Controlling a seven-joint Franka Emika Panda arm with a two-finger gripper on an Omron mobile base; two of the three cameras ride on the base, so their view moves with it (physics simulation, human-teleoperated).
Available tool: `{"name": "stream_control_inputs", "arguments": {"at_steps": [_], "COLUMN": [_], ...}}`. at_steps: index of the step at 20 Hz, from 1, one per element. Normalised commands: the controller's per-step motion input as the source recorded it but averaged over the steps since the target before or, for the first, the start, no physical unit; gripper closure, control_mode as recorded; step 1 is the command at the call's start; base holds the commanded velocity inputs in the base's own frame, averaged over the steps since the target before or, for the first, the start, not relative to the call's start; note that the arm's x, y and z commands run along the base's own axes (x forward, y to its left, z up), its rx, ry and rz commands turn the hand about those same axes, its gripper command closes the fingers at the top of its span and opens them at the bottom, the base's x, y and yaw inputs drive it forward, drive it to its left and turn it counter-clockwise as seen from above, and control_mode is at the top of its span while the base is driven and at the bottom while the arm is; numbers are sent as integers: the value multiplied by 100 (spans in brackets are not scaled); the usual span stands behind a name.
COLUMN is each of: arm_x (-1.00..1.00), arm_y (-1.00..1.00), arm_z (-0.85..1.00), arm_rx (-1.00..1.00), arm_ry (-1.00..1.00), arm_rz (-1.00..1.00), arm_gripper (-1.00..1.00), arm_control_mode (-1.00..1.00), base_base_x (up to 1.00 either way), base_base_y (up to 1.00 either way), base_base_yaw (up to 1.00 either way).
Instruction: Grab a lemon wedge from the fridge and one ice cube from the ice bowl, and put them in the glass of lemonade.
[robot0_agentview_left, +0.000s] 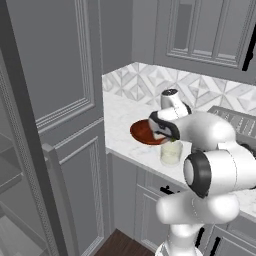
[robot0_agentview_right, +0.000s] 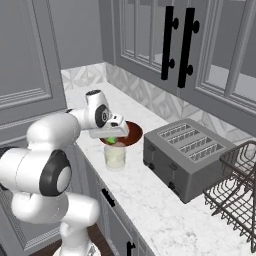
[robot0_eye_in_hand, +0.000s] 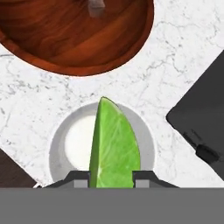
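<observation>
At the far left of the left base view stood the open fridge (robot0_agentview_left: 20, 165), its dark grey door edge and pale shelves just showing, with tall grey panelled cabinets (robot0_agentview_left: 70, 75) beside it. To the right of these ran the white marble worktop (robot0_agentview_left: 120, 125), backed by a patterned tile wall. Near the worktop's front edge, not far from its left end, sat the ice bowl (robot0_agentview_left: 142, 132), a shallow reddish-brown wooden dish; in the hand view a small pale ice cube (robot0_eye_in_hand: 95, 6) lay inside it, at the top edge of the picture. Just in front of the bowl, closer to the front edge, stood the glass of lemonade (robot0_agentview_right: 115, 157), a short clear tumbler with pale liquid, near the bowl but apart from it in the hand view. The claw (robot0_eye_in_hand: 111, 177) hung directly over the glass, its two dark fingers closed narrowly on the lemon wedge (robot0_eye_in_hand: 113, 146), which pointed away from the hand and covered the middle of the glass's mouth. The wedge appeared as a small green bit under the hand in the right base view, above the rim of the glass. Farther right along the worktop rested a grey four-slot toaster (robot0_agentview_right: 187, 152), and past it a dark wire dish rack (robot0_agentview_right: 235, 185). Upper cabinets (robot0_agentview_right: 165, 40) with black handles hung above.
</observation>
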Motion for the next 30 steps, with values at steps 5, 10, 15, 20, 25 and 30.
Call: {"name": "stream_control_inputs", "arguments": {"at_steps": [5, 10, 15, 20, 25, 30], "arm_x": [31, 37, 24, -40, -60, -13], "arm_y": [-13, -8, 0, 0, 0, 0], "arm_z": [-33, -29, -40, -11, -1, -9], "arm_rx": [0, 0, 0, 0, 0, 0], "arm_ry": [4, 1, 0, -4, -17, -14], "arm_rz": [0, 0, 0, 0, 0, -1], "arm_gripper": [100, 100, 100, 100, -100, -100], "arm_control_mode": [-100, -100, -100, -100, -100, -100], "base_base_x": [0, 0, 0, 0, 0, 0], "base_base_y": [0, 0, 0, 0, 0, 0], "base_base_yaw": [0, 0, 0, 0, 0, 0]}}
